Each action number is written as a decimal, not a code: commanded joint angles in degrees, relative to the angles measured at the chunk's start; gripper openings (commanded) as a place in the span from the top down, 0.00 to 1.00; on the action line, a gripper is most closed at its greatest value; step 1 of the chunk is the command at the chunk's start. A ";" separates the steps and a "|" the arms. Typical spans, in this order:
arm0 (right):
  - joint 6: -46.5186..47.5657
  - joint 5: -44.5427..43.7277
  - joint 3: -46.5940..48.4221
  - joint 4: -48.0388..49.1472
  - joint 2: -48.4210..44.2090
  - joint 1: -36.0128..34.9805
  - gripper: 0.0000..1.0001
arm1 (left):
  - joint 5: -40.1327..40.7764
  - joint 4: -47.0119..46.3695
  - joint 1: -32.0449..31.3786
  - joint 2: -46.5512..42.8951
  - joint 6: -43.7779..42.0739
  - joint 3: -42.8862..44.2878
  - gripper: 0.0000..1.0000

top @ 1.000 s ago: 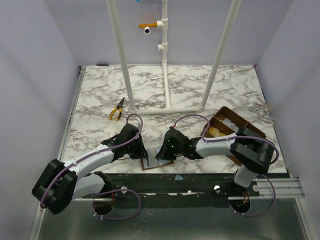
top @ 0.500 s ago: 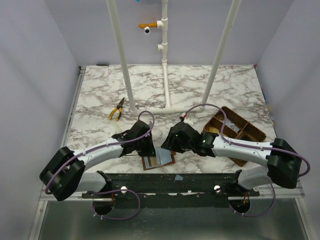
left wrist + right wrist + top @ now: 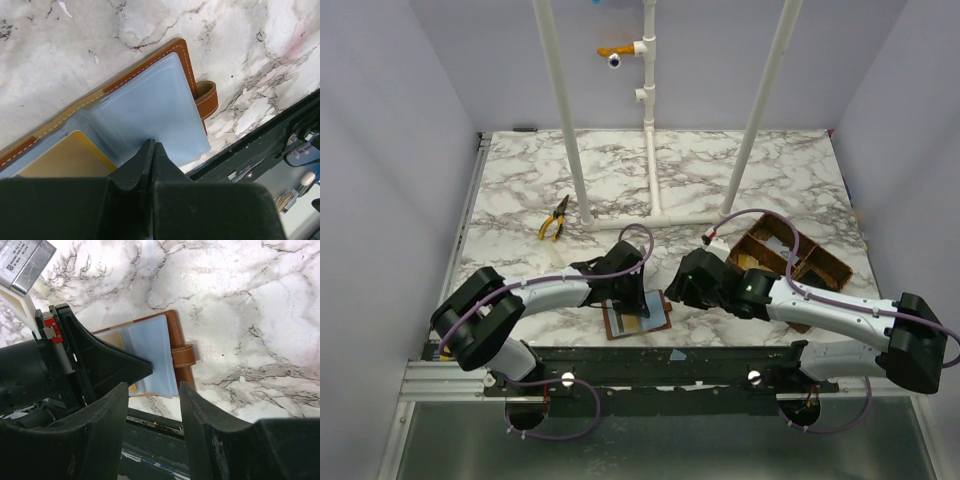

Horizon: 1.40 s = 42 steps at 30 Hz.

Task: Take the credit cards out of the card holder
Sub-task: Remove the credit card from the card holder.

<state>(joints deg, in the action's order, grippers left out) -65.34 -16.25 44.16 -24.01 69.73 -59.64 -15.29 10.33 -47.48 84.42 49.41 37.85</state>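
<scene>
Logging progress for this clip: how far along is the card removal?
Done: the card holder lies open on the table. In hand: the left end effector, shut, rests on a clear pocket; the right end effector hovers open near it, empty. Left: a yellowish card sits in its pocket, to be pulled out.

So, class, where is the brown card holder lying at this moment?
In the top view the card holder lies open at the marble table's near edge, slightly left of centre, under the shut left gripper.
</scene>
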 commanded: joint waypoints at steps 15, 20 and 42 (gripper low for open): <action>5.78 6.35 5.36 5.72 9.09 -0.33 0.52 | 6.17 8.44 2.11 -11.62 -2.71 0.41 1.00; 6.69 8.45 6.47 7.47 11.81 -0.43 0.52 | 7.46 10.60 4.45 -16.90 -2.51 -3.31 1.00; 8.97 15.83 9.77 14.69 25.09 -0.85 0.53 | 8.67 10.90 8.89 -22.22 -1.86 -11.51 1.00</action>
<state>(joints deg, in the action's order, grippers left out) -56.88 -1.89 52.97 -11.27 93.56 -60.05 -6.83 24.58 -38.83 60.75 47.44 27.18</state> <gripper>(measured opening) 0.479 0.008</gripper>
